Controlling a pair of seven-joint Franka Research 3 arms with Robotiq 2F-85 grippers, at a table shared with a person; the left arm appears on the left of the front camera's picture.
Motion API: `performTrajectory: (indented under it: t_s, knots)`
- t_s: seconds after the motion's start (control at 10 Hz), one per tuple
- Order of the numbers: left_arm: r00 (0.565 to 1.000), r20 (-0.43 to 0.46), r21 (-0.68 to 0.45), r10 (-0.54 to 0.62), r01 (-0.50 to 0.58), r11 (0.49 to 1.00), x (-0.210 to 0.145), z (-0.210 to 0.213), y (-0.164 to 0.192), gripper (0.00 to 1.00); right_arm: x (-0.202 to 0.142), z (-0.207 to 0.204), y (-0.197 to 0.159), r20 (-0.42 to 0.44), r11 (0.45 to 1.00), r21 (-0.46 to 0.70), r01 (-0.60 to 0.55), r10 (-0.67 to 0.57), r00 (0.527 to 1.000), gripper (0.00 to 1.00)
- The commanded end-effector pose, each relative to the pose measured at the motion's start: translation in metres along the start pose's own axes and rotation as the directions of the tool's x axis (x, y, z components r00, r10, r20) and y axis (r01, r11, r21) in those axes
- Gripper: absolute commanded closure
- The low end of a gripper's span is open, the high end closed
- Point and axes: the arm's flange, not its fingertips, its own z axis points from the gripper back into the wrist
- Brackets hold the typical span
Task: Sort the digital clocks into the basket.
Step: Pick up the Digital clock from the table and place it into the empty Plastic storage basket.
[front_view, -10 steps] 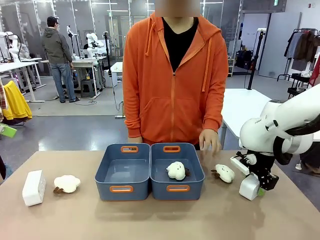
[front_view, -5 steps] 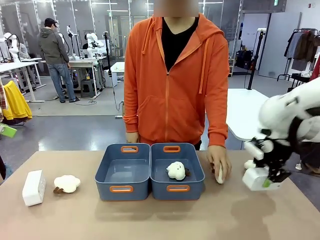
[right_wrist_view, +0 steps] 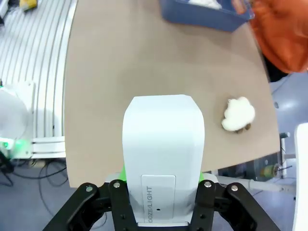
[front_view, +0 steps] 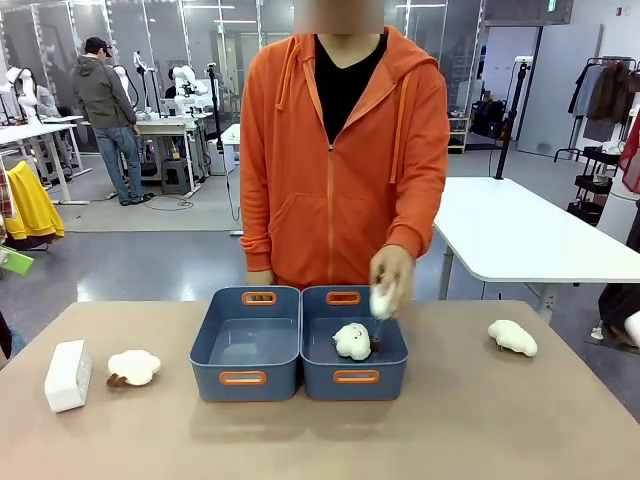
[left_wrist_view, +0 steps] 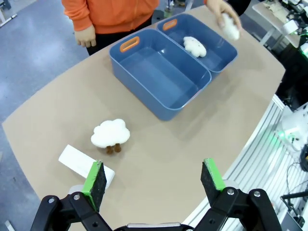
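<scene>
Right now your right gripper (right_wrist_view: pixel 162 192) is clamped on one digital clock (right_wrist_view: pixel 163 139), green pads pressed to its two long sides, so the clock's long axis runs straight out along the fingers. That axis points across bare table (right_wrist_view: pixel 120 62) toward the nearer basket (right_wrist_view: pixel 207 14) at the top of the right wrist view, well apart from the gripper. That basket already has a plush toy (front_view: pixel 352 341) in it, and the person's hand (front_view: pixel 390 272) hangs over it holding another plush (front_view: pixel 381 301). The empty basket (front_view: pixel 245 345) sits touching it on the side away from your right arm. I judge the clock belongs in the empty one, so the carry must pass over or round the occupied basket and that hand; that is your obstacle. A third plush (front_view: pixel 512 337) lies on the table to the right, off the direct line as far as I can tell. The second clock (left_wrist_view: pixel 77 163) lies at the robot's left, just beside a brown-footed plush (left_wrist_view: pixel 110 134), slanted across the left wrist view and partly hidden behind one finger. Your left gripper (left_wrist_view: pixel 154 177) hovers above it with jaws spread wide and nothing between them, so that arm is much the nearer for it.
</scene>
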Motion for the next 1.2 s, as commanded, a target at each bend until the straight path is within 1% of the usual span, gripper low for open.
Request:
performTrajectory:
  t_s: [0.0,0.2,0.6,1.1]
  knots:
    - [1.0,-0.002,-0.018,-0.018,0.018,1.0,0.0,0.001,0.002,0.0,0.007,-0.021,-0.005,0.035,0.998,-0.055,-0.027,0.029,0.999,1.0]
    - [1.0,-0.002,-0.018,-0.018,0.018,1.0,0.0,0.001,0.002,0.0,0.009,-0.021,0.001,0.051,0.998,-0.066,-0.016,0.019,0.998,1.0]
    - [1.0,-0.002,-0.018,-0.018,0.018,1.0,0.0,0.001,0.002,0.0,0.025,-0.029,0.001,0.043,0.998,-0.055,-0.016,0.018,0.999,1.0]
    - [1.0,-0.002,-0.018,-0.018,0.018,1.0,0.0,0.001,0.002,0.0,0.043,-0.036,-0.012,0.001,0.999,-0.041,-0.021,0.021,1.0,1.0]
